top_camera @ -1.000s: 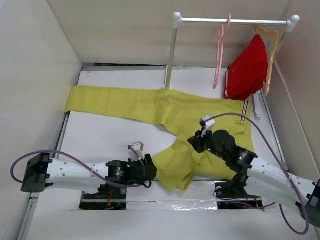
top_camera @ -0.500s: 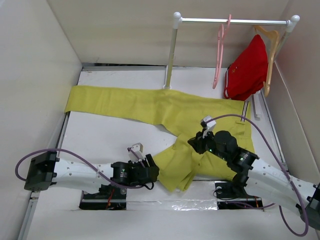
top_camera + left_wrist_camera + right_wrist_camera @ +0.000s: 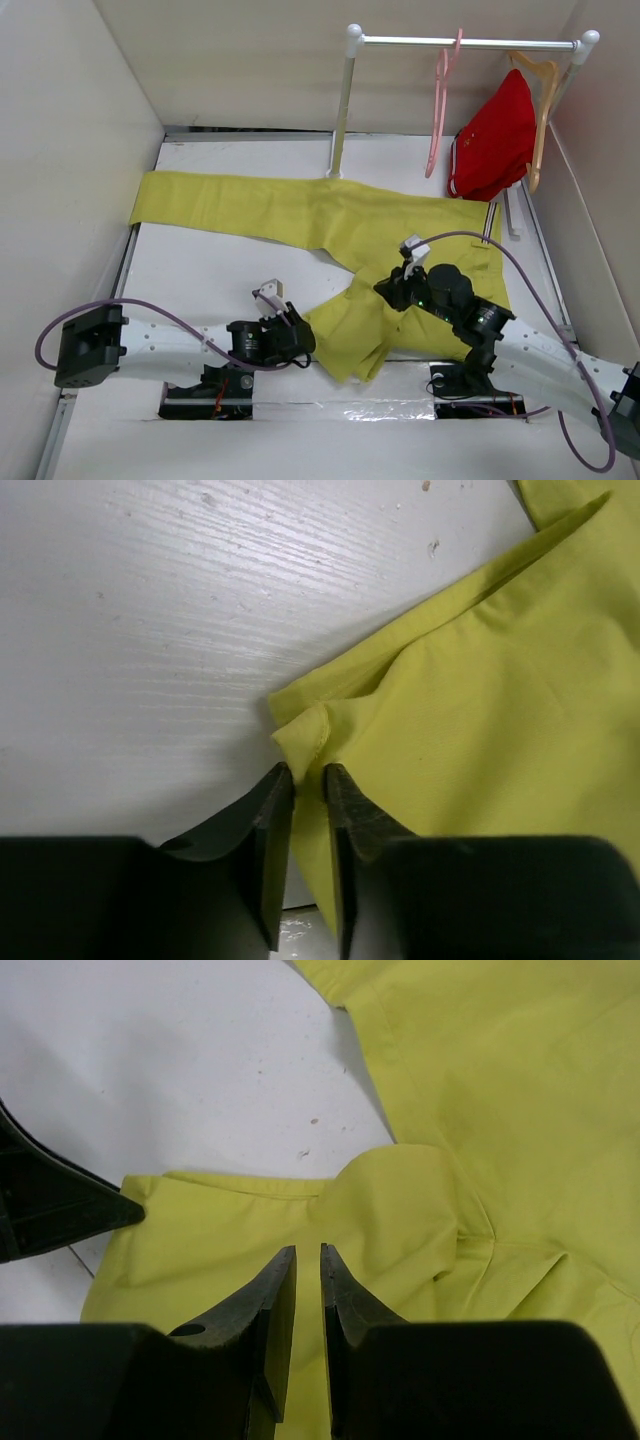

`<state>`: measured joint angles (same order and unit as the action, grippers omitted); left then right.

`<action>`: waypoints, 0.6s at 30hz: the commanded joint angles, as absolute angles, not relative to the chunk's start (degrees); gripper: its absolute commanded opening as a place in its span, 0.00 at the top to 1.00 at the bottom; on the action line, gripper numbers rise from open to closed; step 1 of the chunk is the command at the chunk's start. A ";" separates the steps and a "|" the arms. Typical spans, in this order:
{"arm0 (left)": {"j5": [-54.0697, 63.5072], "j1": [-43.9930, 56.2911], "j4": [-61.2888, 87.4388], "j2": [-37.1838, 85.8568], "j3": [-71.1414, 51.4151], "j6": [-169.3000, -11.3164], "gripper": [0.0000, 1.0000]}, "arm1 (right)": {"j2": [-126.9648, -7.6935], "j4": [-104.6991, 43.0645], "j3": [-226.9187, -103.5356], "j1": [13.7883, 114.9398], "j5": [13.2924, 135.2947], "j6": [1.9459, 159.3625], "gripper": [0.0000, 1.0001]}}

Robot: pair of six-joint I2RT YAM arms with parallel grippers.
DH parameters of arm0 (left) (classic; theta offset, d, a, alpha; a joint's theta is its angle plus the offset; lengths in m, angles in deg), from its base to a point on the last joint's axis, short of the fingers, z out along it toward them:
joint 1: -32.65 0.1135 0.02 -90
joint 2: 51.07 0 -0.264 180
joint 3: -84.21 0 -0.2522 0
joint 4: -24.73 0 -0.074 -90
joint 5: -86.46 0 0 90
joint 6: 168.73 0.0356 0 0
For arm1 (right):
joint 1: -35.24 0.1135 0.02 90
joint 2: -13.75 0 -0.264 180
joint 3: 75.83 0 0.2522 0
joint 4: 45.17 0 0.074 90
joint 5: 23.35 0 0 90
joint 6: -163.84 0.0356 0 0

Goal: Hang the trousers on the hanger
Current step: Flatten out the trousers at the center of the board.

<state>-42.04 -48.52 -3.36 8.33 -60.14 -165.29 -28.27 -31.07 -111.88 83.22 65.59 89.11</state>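
Trousers flat on the table, left gripper low at the folded leg

The trousers (image 3: 300,215) lie across the table (image 3: 220,275) with their long axis running left to right. One leg stretches to the far left and the other is doubled back toward the near edge, between the two arms. The left gripper (image 3: 308,772) has its jaws drawn almost together at the hem corner of that folded leg, and it appears to pinch the hem (the slit is too narrow to be sure). The right gripper (image 3: 308,1250) has its jaws almost together well above the cloth near the crotch, with no caught fold visible. The hanger (image 3: 437,120) hangs from the rail (image 3: 470,42) at the far right, well apart from both grippers. It lies up and beyond the right gripper, so the right arm is the nearer one.
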 commanded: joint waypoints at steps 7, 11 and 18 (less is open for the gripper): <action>-54.68 -40.86 -8.54 2.47 -54.27 -157.59 1.00 | -26.33 -32.65 -112.09 82.08 61.47 90.36 0.78; -54.70 -28.29 0.47 -4.03 -49.17 -135.75 1.00 | -23.09 -29.76 -111.92 77.08 59.01 91.42 0.74; -36.44 5.54 8.08 -3.97 -42.40 -120.31 1.00 | -17.99 -30.80 -109.11 65.66 62.15 92.47 0.70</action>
<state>-43.27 -4.32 5.17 -5.38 -46.44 -130.63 -19.59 -29.65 -110.04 68.47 60.98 91.82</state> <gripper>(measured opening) 0.025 0.296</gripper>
